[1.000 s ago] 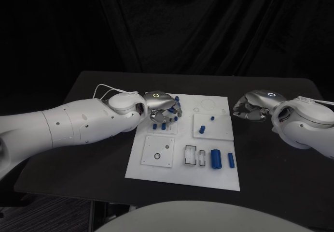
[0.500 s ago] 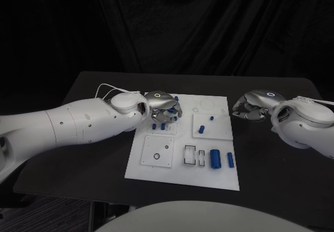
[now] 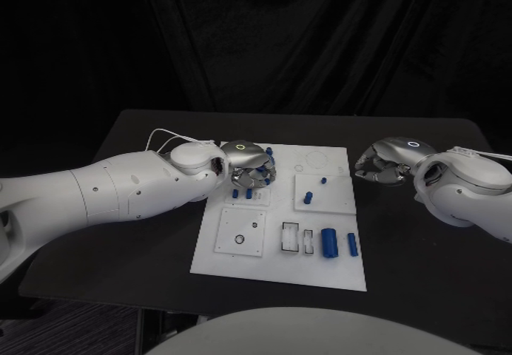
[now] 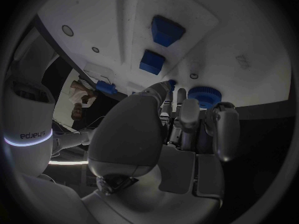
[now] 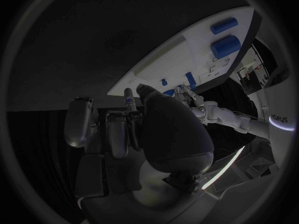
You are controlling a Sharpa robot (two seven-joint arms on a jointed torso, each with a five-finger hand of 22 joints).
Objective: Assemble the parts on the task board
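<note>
Task board (image 3: 280, 251) is centred on the black table (image 3: 128, 222). Left hand (image 3: 248, 171) is lowered over blue parts (image 3: 243, 194) at the board's far-left; grasp cannot be told. Left wrist view adds a round blue part (image 4: 201, 96) beside the fingertips (image 4: 163, 87). Right hand (image 3: 384, 164) is curled, empty, off the board's right edge.

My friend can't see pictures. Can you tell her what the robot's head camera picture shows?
A white task board lies on a black table, with small blue parts on it. The robot's left hand is over the board's far left corner, among some blue parts, while its right hand hovers, fingers curled, beside the board's right edge.
</note>
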